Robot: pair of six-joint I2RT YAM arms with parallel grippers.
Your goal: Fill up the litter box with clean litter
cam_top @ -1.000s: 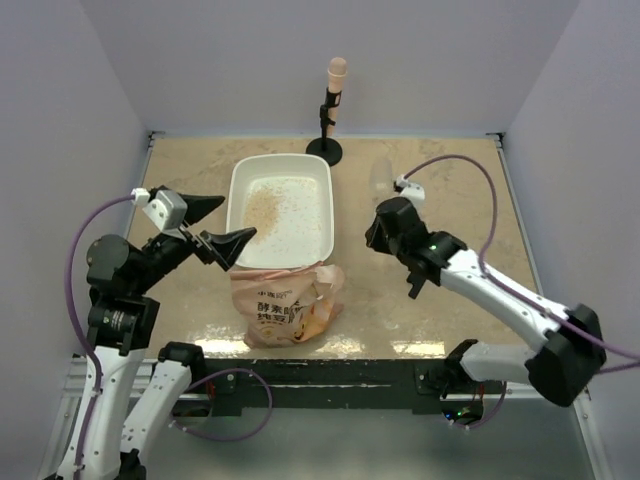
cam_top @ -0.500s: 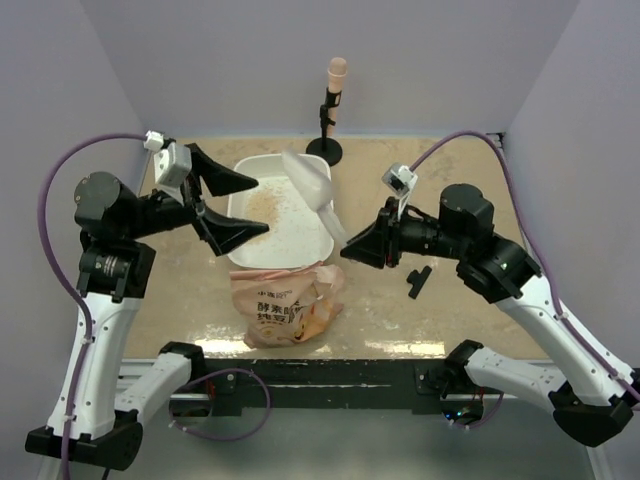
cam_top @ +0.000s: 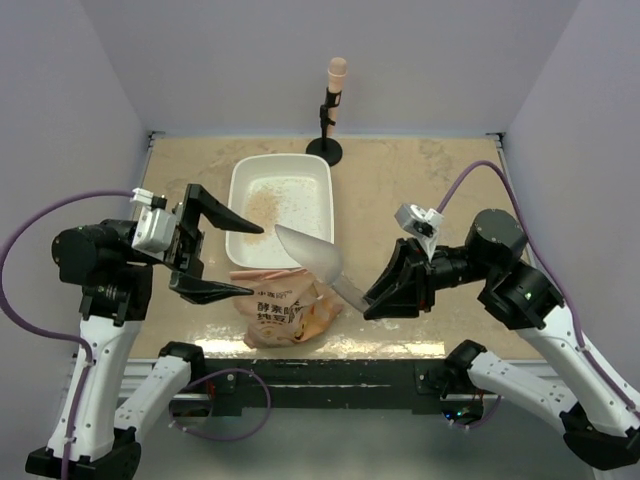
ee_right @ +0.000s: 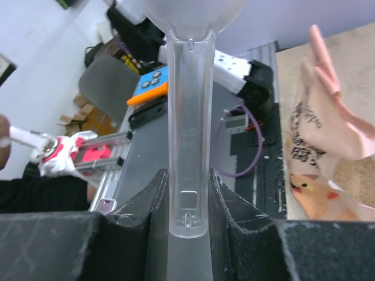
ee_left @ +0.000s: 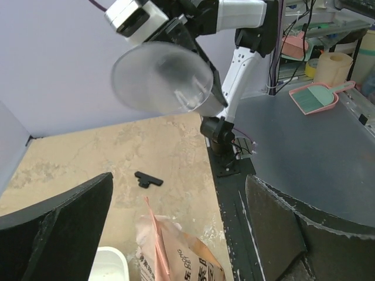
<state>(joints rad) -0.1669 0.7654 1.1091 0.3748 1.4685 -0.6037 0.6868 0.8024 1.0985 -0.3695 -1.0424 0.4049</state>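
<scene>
The white litter box point(cam_top: 284, 172) lies at the table's middle back with a thin patch of beige clean litter point(cam_top: 264, 207) on its floor; its corner shows in the left wrist view point(ee_left: 109, 267). My right gripper point(cam_top: 372, 299) is shut on the handle of a clear plastic scoop point(cam_top: 308, 254), seen close up in the right wrist view point(ee_right: 188, 117). The scoop's bowl hangs above the orange-pink litter bag point(cam_top: 288, 308), and I see no granules in it point(ee_left: 161, 79). My left gripper point(cam_top: 256, 260) is open and empty, beside the bag's top left.
A black stand with a pink-topped rod point(cam_top: 335, 100) is behind the box. A small black part point(ee_left: 148, 180) lies on the table to the right of the bag. The table's black front rail point(cam_top: 330, 372) runs just below the bag.
My right gripper has carried the scoop from over the litter box back toward the near edge, above the bag. My left gripper has swung up and nearer, from beside the box to beside the bag.
</scene>
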